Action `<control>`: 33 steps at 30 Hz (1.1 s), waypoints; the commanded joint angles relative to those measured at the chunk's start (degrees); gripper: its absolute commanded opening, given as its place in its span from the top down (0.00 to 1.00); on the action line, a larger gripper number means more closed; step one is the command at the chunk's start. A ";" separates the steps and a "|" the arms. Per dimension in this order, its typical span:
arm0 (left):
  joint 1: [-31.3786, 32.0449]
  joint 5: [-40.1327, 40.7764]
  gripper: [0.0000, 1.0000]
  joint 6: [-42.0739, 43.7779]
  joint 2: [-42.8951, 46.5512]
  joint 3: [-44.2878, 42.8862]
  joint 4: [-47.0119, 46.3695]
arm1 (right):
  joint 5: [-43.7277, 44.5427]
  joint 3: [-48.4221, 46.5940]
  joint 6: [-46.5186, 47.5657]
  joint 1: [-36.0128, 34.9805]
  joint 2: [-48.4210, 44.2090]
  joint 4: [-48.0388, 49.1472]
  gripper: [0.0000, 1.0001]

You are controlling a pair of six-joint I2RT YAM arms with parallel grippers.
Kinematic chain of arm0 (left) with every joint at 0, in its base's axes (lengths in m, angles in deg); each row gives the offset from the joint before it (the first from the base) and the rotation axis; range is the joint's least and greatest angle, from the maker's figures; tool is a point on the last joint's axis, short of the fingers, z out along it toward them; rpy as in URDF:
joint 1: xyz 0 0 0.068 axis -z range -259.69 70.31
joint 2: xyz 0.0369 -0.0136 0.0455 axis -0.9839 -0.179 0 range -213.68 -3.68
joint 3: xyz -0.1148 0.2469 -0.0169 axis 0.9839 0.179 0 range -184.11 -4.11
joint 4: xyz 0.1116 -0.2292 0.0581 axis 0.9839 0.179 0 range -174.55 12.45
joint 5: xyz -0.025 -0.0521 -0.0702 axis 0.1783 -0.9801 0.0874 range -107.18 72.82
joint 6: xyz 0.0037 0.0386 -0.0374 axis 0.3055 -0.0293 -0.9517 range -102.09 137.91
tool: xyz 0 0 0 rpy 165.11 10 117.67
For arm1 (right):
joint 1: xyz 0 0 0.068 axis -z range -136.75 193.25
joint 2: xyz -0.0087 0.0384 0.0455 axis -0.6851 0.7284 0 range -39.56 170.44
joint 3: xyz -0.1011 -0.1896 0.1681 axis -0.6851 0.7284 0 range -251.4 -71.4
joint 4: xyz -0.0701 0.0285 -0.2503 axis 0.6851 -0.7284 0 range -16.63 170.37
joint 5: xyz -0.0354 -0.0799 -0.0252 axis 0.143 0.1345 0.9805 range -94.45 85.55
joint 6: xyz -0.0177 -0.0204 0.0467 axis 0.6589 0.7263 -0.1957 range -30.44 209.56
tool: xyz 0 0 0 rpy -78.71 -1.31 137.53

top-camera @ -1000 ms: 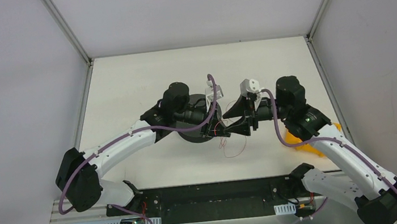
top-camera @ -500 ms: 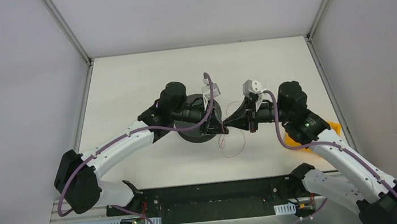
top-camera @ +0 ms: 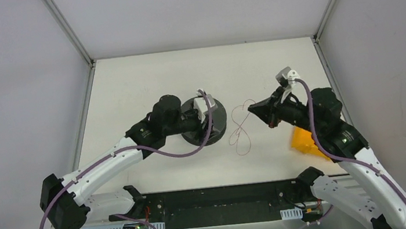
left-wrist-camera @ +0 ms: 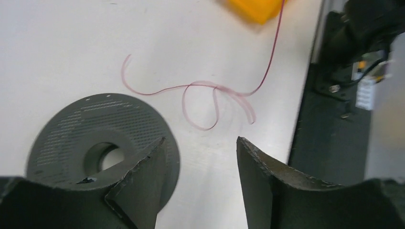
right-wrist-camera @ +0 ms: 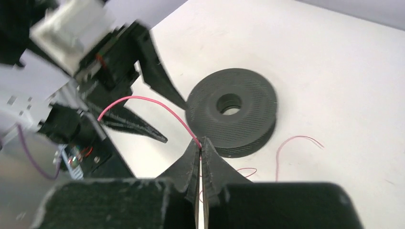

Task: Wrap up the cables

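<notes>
The cable (top-camera: pixel 240 126) is a thin pinkish-red strand lying in loose loops on the table right of the dark grey spool (top-camera: pixel 206 123). One stretch rises to my right gripper (top-camera: pixel 254 108), which is shut on the cable. In the right wrist view the strand (right-wrist-camera: pixel 157 102) arcs out of the pinched tips of the right gripper (right-wrist-camera: pixel 201 142), in front of the spool (right-wrist-camera: pixel 232 110). My left gripper (left-wrist-camera: pixel 200 141) is open and holds nothing. It hovers at the spool's (left-wrist-camera: pixel 71 133) right edge, with the cable loops (left-wrist-camera: pixel 210 102) lying ahead of it.
An orange object (top-camera: pixel 304 139) lies on the table beneath my right forearm, also seen as an orange object (left-wrist-camera: pixel 253 8) in the left wrist view. The black base rail (top-camera: pixel 217 205) runs along the near table edge.
The two grippers met tip to tip, then drew apart. The left gripper opened and backed off to the left over the spool. The right gripper shut on the cable and pulled it right.
</notes>
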 commanded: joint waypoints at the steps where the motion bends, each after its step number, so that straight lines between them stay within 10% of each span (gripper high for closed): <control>1: 3.88 17.03 0.45 18.43 0.29 2.99 2.02 | 16.96 -4.71 -6.68 -0.09 -3.56 -7.19 1.00; 24: 14.05 55.93 0.40 37.95 -23.14 14.10 -28.89 | 26.04 -3.20 -9.12 -0.07 -13.60 -10.53 1.00; 33: 14.34 64.33 0.88 37.49 -24.93 10.45 -29.33 | 26.05 -1.98 -8.08 -0.02 -13.58 -10.31 1.00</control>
